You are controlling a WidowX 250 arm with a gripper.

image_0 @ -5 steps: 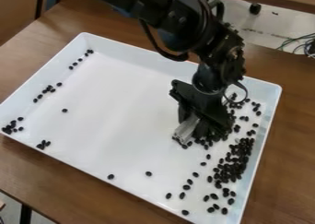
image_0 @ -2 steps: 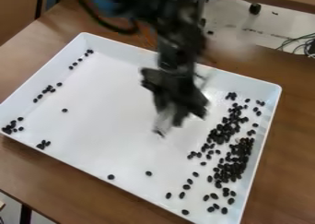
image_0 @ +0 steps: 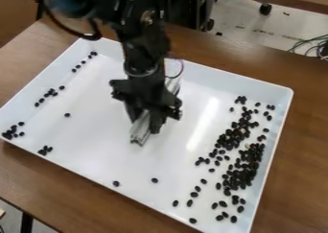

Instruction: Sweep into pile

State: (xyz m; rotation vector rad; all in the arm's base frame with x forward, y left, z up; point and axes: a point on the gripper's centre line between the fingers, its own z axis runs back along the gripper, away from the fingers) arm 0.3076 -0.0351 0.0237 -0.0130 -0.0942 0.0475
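- My hand [image_0: 145, 125] hangs down over the white tray [image_0: 112, 153], left of the middle in the camera view, with my dark arm [image_0: 142, 50] coming in from the top.
- My fingers are clamped on a pale strip [image_0: 140, 131] — its lower end points down at the tray floor, and I can't tell whether it touches.
- Most of the dark beans [image_0: 247, 172] lie well apart from my hand, in a long, uneven heap beside the tray's right wall — thick in the middle, looser toward both ends.
- Other beans sit by the left wall: a slanting line near the upper corner, a short string farther down, and a small clump in the corner at far left.
- Another little bunch [image_0: 45, 150] lies by the lower wall, close to that corner.
- One lone bean [image_0: 67, 115] rests out on the left part of the floor, and two more are spaced out near the lower wall, between the left bunches and the heap.
- The tray lies on a brown wooden table [image_0: 307, 145].
- Beyond the table, there's a dark wheel [image_0: 265, 9] and some thin wires [image_0: 314, 47] at the right.
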